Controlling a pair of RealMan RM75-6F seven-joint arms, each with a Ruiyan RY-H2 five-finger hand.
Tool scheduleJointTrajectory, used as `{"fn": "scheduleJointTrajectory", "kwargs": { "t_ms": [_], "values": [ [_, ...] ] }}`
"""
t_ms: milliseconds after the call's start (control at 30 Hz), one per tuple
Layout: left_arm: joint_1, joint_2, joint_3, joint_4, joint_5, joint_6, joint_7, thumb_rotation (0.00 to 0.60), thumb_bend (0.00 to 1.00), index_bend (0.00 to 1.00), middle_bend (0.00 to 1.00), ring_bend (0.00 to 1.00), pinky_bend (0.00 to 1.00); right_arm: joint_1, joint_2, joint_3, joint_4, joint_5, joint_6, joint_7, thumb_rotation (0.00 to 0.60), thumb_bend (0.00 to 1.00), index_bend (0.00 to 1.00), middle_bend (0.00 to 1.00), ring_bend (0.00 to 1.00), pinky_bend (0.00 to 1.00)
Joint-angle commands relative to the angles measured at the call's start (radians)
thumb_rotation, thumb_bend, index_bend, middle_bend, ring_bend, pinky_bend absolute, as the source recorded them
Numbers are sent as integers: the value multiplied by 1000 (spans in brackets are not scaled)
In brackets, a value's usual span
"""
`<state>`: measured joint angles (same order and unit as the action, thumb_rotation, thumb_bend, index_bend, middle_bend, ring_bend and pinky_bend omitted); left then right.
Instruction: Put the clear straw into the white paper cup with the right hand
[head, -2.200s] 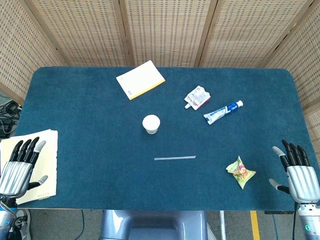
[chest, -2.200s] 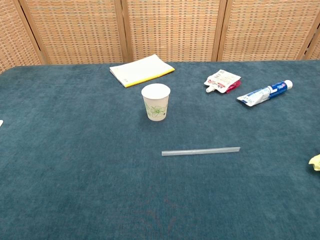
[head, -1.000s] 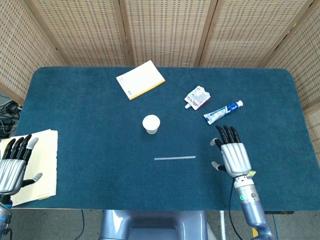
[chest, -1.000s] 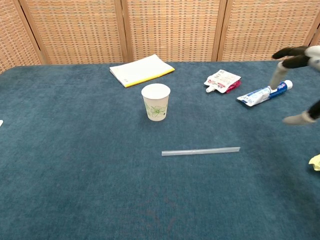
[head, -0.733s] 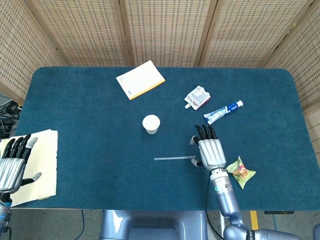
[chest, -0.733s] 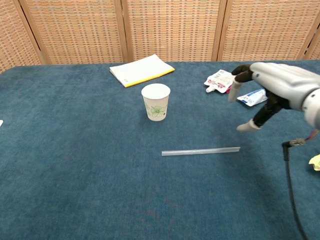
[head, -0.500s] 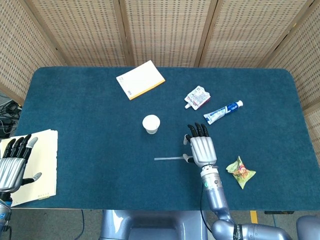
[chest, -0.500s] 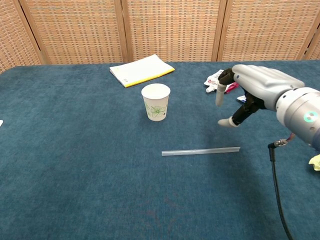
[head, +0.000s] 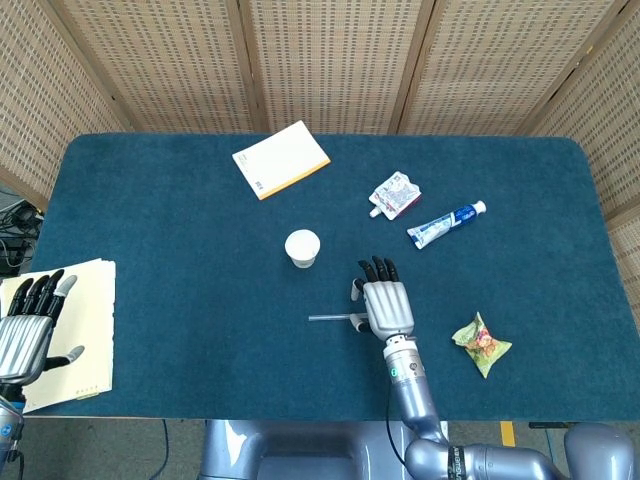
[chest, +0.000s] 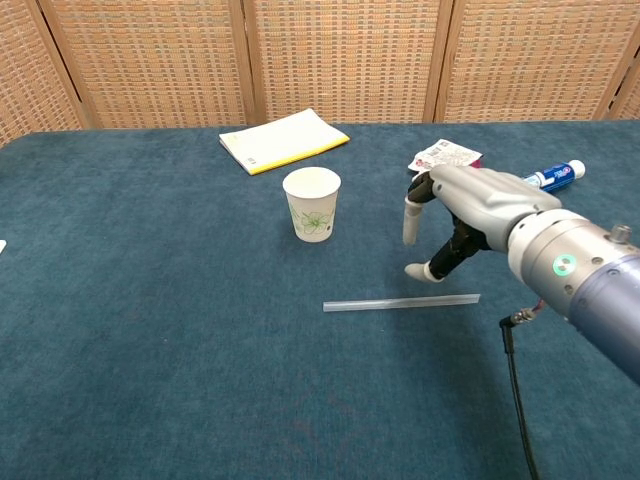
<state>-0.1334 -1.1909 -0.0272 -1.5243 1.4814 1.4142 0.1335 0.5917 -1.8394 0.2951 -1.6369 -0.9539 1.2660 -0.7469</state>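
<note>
The clear straw (chest: 400, 302) lies flat on the blue table; in the head view only its left part (head: 330, 318) shows beside my right hand. The white paper cup (head: 302, 247) (chest: 312, 203) stands upright, beyond the straw and to its left. My right hand (head: 385, 301) (chest: 470, 215) hovers above the straw's right half with its fingers apart, palm down, holding nothing. My left hand (head: 27, 335) is open at the table's left edge, over a pale notepad.
A yellow-edged notebook (head: 281, 159) lies at the back. A red-white pouch (head: 395, 194) and a toothpaste tube (head: 445, 225) lie at the back right. A crumpled snack wrapper (head: 481, 343) sits to the right of my right hand. A pale notepad (head: 88, 325) lies at the left edge.
My right hand has swept in from the table's right edge leftward and now hovers over the straw. The straw and cup have not moved. The left hand shifted slightly.
</note>
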Motion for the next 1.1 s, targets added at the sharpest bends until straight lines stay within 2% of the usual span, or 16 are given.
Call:
{"fn": "scheduleJointTrajectory", "kwargs": {
  "t_ms": [33,567,1100],
  "values": [
    [1,1,0,0,-1,0,-3,600,63,0,0,0,0,6,-12,-8,12,9,-1,2,600,454,531,223,16,29],
    [-4,4,3,4,-15,-19,-7,600,62,0,0,0,0,21,-65,-39,109,62,-55,55,600,496,524,209,16,29],
    [-16,-10,1,19,-43,-53,8,600,63,0,0,0,0,44,-94,-33,208,78,-116,123,600,496,500,187,16,29]
  ]
}}
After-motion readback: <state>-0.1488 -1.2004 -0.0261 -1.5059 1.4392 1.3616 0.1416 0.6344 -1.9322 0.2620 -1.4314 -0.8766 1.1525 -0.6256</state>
